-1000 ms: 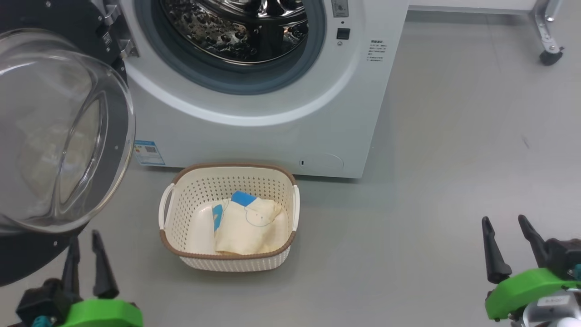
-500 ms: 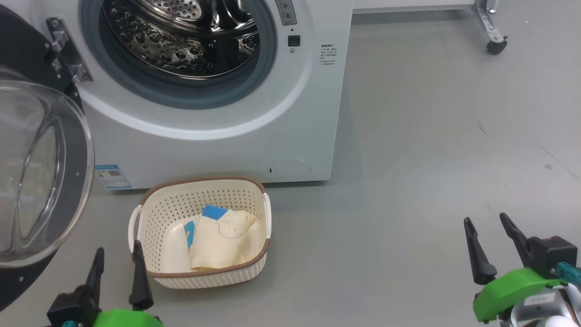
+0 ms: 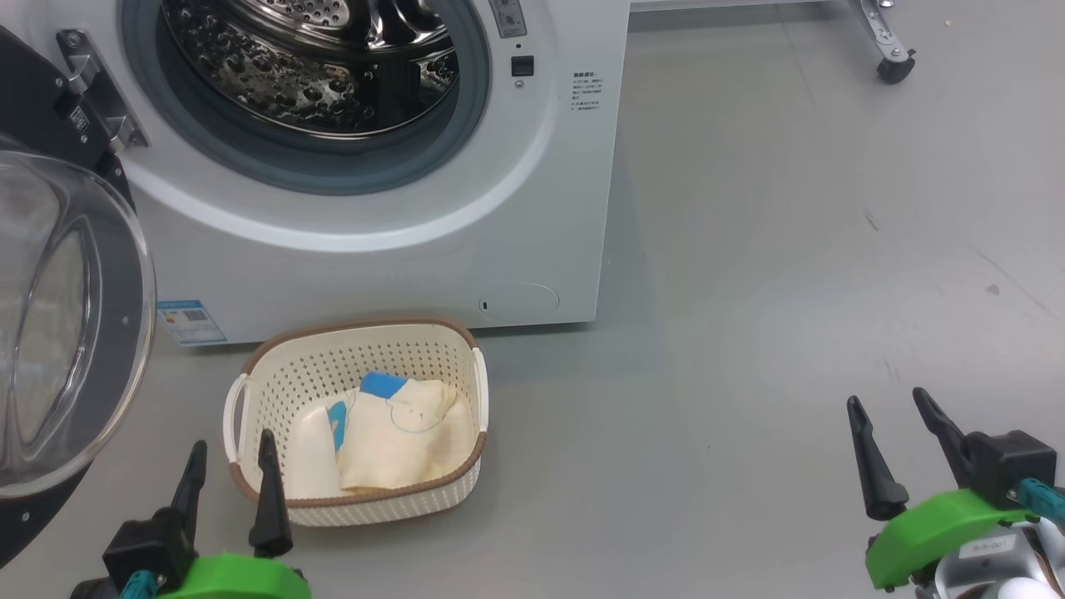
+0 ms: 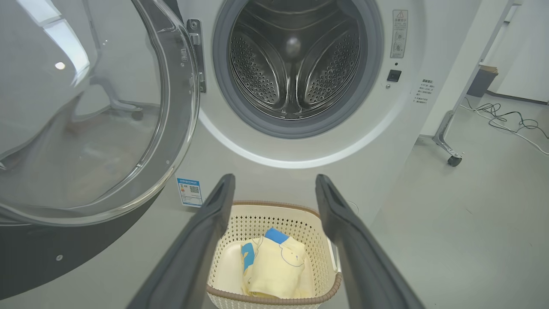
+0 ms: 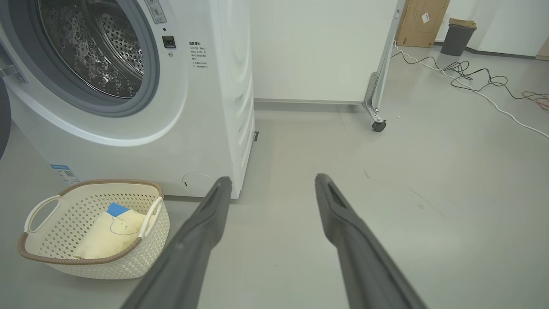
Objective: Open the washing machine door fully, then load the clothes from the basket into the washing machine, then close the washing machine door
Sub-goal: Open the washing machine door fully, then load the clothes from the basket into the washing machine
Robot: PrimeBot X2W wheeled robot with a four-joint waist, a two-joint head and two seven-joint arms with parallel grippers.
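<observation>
Clothes (image 3: 399, 437) lie folded in basket (image 3: 358, 326) on floor (image 3: 749, 333) before washer (image 3: 374, 266), judged soft, light, prone to drape, best pinched at upper fold; left gripper (image 3: 232, 441) and right gripper (image 3: 887, 398) both spread, empty

This looks to me like a lab or test room, not a home. The washing machine (image 5: 206, 107) at my eleven o'clock stands alone on bare grey floor (image 5: 407, 206). A white panel (image 5: 309, 47) on a castor (image 5: 378, 126) frame stands at one o'clock, with loose cables (image 5: 480, 81), a cardboard box (image 5: 422, 21) and a bin (image 5: 457, 38) toward two o'clock.
</observation>
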